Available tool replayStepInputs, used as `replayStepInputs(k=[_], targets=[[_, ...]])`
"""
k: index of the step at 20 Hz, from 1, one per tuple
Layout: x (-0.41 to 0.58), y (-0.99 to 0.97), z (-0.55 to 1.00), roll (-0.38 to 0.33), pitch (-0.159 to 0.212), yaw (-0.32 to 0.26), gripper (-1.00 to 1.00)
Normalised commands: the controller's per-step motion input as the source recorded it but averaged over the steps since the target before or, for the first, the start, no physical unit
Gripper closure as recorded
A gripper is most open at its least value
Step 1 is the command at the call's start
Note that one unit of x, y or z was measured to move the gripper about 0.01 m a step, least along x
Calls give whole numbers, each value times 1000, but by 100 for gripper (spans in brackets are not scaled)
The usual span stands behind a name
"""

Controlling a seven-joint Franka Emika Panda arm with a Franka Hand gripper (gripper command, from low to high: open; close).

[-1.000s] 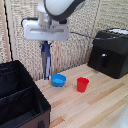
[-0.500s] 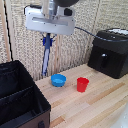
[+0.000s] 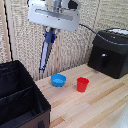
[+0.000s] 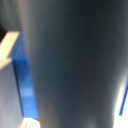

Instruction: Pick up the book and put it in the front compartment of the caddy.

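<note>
The gripper (image 3: 50, 31) hangs high above the table, clamped on the top edge of the book (image 3: 46, 51); the navy cover dangles below it on a slant, its lower corner swinging free in the air above and behind the light-blue bowl (image 3: 58, 80). In the wrist view the book (image 4: 70, 60) fills nearly everything as a dark blur, so the fingertips themselves cannot be made out there.

The caddy (image 3: 25, 107) sits well to the exterior view's left of the bowl and lower, its fabric partition splitting it in two; the front compartment (image 3: 20, 111) is the nearer one.

The risks, as I judge them: the book hangs tilted from a narrow pinch, so it may pivot or slip during travel. Its lower corner could catch the caddy's soft rim or the partition and fold it inward. Lowered at this slant, it might drop into the rear section instead. The red cup (image 3: 82, 84) and black machine (image 3: 111, 52) lie away from the likely path.
</note>
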Motion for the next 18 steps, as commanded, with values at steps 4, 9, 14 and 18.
replayStepInputs(k=[4, 9, 14, 18], targets=[[-41, 518, 0, 80, 111, -119, 100], [-38, 673, 21, 45, 128, -54, 100], [-10, 737, 381, 1, 38, -59, 100], [0, 701, 539, 0, 0, -102, 100]])
